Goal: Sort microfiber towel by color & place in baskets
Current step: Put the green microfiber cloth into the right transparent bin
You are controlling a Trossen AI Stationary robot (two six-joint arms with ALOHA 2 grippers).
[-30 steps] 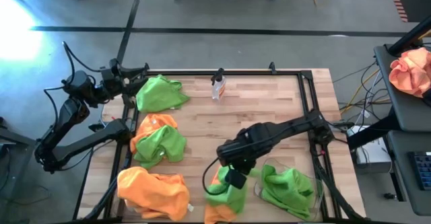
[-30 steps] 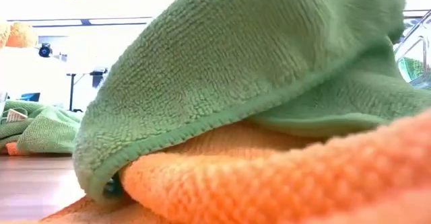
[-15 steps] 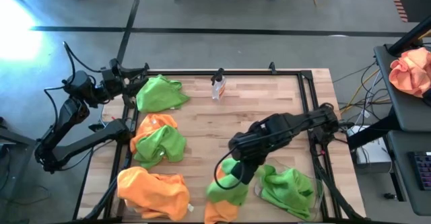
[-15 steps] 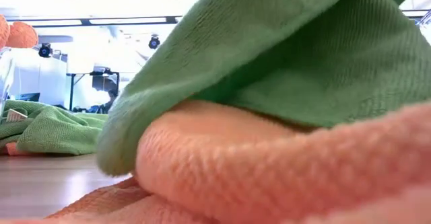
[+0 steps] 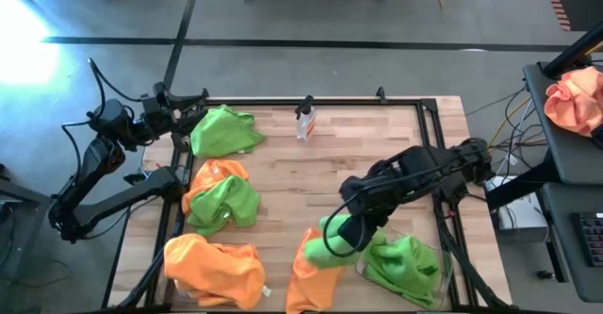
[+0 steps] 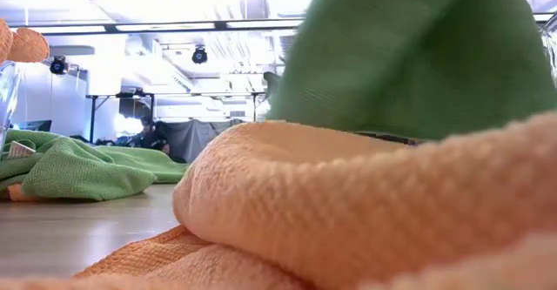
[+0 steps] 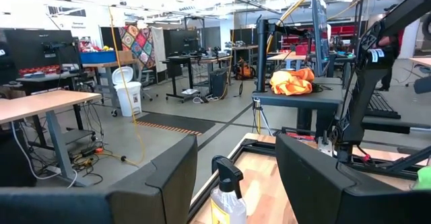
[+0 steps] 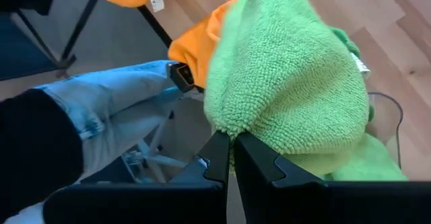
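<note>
- Right gripper (image 5: pixel 350 231) was pinching a lime green towel (image 5: pixel 337 240) between closed fingers (image 8: pixel 219 158); the wrist view showed the cloth bunched right at the tips.
- Change over the last second: that towel had been draped on the orange towel (image 5: pixel 306 276) at the table's (image 5: pixel 377 154) front edge. It was then peeled off and carried sideways toward the right basket (image 5: pixel 443 276).
- At this moment the green towel hung just beside the right basket's near rim, overlapping its left edge in the high view; not yet inside.
- Low view agreed: the green cloth (image 6: pixel 418 55) had risen clear and the orange towel (image 6: pixel 348 212) beneath was exposed, left on the table.
- Right basket already held another green towel (image 5: pixel 405 262), so this looked like the green bin. My read: correct destination.
- Still unsorted, all left of the right basket: one green towel (image 5: pixel 224 130) at the table's back left, a green-on-orange pile (image 5: pixel 222 199) mid-left, the just-uncovered orange towel (image 5: pixel 215 269) at the front.
- Left gripper (image 5: pixel 193 107) was parked off the table's back-left corner, well apart from the right basket; fingers (image 7: pixel 168 177) spread, holding nothing, spray bottle (image 7: pixel 225 197) in its view.
- Next need, as a guess: carry further over the basket, then release. Risk: cloth snagging on the rim and hanging half out.
</note>
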